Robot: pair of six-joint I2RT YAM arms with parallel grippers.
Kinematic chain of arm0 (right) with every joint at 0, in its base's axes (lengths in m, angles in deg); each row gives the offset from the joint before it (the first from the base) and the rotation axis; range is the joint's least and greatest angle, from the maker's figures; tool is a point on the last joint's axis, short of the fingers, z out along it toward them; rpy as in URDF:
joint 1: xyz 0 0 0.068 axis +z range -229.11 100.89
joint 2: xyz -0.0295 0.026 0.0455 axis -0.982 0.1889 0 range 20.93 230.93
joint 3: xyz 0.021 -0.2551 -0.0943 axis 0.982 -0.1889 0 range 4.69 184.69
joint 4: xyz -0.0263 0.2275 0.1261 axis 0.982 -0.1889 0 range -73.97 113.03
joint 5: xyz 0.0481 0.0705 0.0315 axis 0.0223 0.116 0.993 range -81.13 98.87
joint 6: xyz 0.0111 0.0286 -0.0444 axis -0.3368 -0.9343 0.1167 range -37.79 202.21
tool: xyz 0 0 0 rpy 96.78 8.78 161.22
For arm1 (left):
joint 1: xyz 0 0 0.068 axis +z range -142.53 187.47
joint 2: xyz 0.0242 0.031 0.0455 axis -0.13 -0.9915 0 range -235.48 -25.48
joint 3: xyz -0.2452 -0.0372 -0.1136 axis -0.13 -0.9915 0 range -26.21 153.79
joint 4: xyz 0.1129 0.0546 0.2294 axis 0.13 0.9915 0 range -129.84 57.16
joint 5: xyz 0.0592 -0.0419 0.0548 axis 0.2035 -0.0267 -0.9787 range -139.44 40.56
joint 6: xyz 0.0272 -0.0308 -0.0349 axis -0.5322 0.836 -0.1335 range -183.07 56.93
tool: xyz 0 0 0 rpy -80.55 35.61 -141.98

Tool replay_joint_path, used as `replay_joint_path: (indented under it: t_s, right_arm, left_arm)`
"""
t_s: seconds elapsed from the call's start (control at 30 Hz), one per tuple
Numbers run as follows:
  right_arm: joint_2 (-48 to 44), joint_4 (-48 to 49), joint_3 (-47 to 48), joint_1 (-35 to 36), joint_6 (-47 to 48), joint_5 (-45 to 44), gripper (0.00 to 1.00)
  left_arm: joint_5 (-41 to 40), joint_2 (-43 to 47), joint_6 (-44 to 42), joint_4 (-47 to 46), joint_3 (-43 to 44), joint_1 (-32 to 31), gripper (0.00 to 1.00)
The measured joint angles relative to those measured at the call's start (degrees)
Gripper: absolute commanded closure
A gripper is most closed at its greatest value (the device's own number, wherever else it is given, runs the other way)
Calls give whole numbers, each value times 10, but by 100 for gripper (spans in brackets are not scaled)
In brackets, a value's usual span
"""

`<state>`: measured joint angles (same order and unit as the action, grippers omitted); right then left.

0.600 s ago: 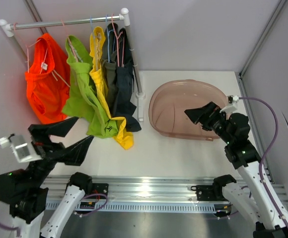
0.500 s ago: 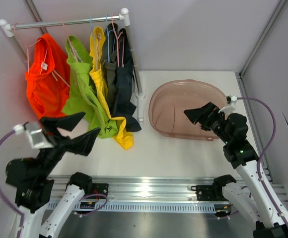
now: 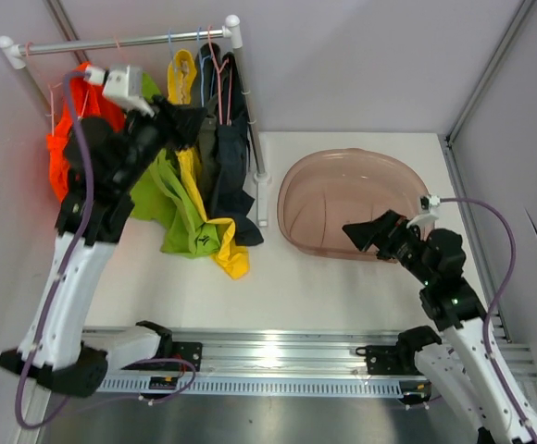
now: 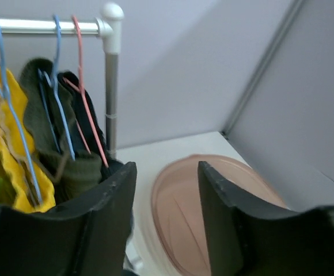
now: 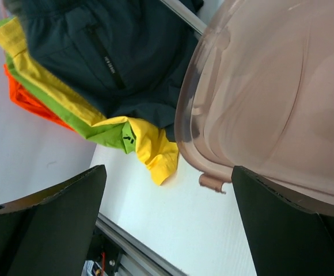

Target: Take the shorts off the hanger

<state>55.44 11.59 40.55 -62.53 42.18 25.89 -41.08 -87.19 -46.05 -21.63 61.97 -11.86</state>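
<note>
The shorts hang in a row on hangers from a metal rail point(image 3: 120, 42): orange point(image 3: 60, 171), lime green point(image 3: 171, 203), yellow point(image 3: 231, 259), dark olive point(image 3: 208, 139) and black point(image 3: 236, 180). My left gripper point(image 3: 190, 125) is raised in front of the rail, at the tops of the yellow and olive pairs. In the left wrist view its jaws point(image 4: 167, 169) stand partly open with nothing between them; the olive shorts point(image 4: 46, 115) and a blue hanger point(image 4: 57, 86) lie just left of the left finger point(image 4: 106, 218). My right gripper point(image 3: 366, 231) hovers wide open and unloaded at the basin's near rim.
A pinkish translucent basin point(image 3: 292, 199) sits on the white table right of the rack. The rack's right post point(image 3: 259, 157) stands between the black shorts and the basin. Grey walls close in at the back and on both sides.
My left arm has swung up from the table's near-left edge to the rack, and its jaws have narrowed. The right arm has barely shifted.
</note>
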Motion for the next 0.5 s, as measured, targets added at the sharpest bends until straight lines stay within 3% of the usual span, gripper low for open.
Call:
replay_joint_path:
  t_s: [0.07,0.17,0.4,0.5]
  right_arm:
    - [-48,-32,0,0,11,0,1]
    - [-108,-79,5,1,28,-1,1]
    - [-150,-174,46,1,65,-9,1]
    - [-150,-205,59,1,79,-12,0]
  left_arm:
    - [-11,-63,-1,11,68,0,76]
    - [-26,-173,-2,28,171,-1,84]
    - [-57,-370,-6,122,386,-13,80]
    - [-74,-415,-6,144,435,-21,79]
